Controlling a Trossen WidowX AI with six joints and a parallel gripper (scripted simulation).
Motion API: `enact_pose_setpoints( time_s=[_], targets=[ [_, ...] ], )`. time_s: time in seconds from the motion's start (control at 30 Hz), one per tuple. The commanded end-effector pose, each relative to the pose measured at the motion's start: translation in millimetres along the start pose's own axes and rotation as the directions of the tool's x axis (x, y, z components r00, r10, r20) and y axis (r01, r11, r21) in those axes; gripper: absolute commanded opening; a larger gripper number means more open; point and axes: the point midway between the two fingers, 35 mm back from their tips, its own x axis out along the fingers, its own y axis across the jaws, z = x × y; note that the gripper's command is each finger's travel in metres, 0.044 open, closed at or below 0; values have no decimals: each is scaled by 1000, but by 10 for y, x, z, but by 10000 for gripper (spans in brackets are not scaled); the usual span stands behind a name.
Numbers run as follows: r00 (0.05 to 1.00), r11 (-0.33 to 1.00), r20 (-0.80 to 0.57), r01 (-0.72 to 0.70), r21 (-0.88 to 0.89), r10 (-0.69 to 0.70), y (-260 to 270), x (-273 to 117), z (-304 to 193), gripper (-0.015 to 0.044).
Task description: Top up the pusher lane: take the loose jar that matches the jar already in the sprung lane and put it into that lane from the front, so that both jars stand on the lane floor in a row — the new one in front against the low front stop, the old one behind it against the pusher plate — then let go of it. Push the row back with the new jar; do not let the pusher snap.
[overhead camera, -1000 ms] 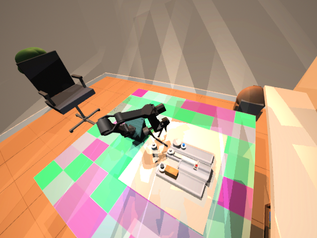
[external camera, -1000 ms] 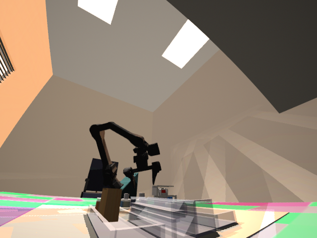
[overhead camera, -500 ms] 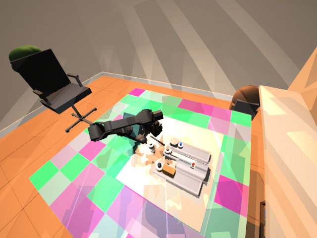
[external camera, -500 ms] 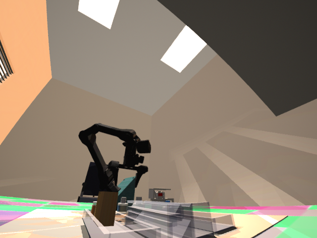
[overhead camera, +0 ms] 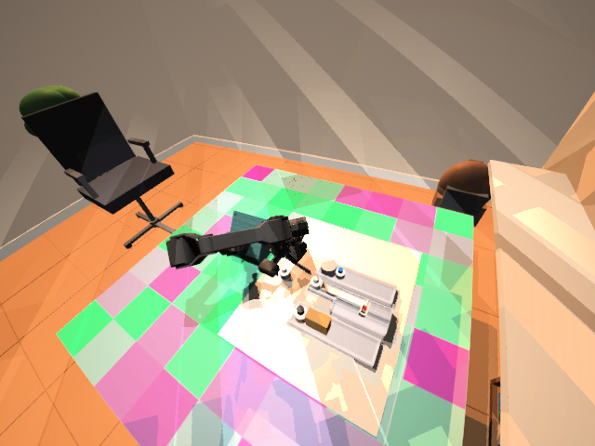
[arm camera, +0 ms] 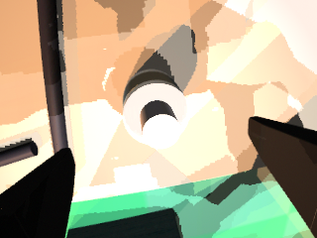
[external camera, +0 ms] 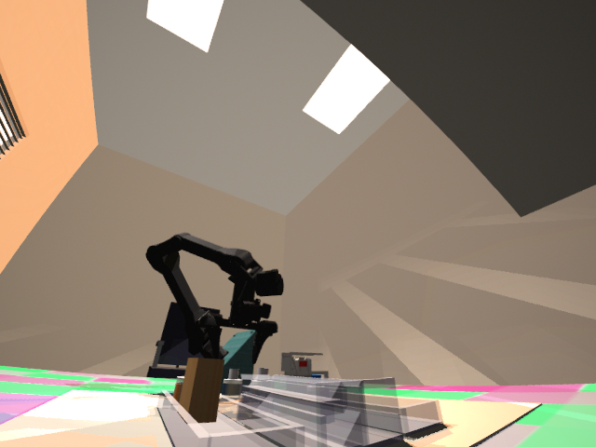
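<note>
A loose white jar with a pale knob (overhead camera: 284,274) (arm camera: 133,111) stands upright on the pale mat, outside the lanes. My gripper (overhead camera: 284,261) (arm camera: 162,140) is open and empty above it; in the wrist view the jar appears between the wide-apart fingers. A similar white jar with a pale knob (overhead camera: 315,282) stands at the front end of the middle lane (overhead camera: 322,294). A pale bar runs behind it toward a small red-marked part (overhead camera: 363,308). The pusher plate and front stop are too small to make out.
One outer lane holds a blue-knobbed jar (overhead camera: 340,271) and a round pale object (overhead camera: 328,267). The other holds a black-knobbed jar (overhead camera: 300,313) and a brown block (overhead camera: 318,321) (external camera: 204,389). A dark rod (overhead camera: 298,265) (arm camera: 52,74) lies near the loose jar.
</note>
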Motion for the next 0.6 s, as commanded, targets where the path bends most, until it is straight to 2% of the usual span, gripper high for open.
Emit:
enact_pose_setpoints(
  time_s=[0.0, 0.57],
  targets=[
    [1000, 1000, 0, 5, -7, -5, -8, 128, -16, 440],
    [1000, 1000, 1, 5, -7, -5, -9, 374, -12, 440]
  ],
)
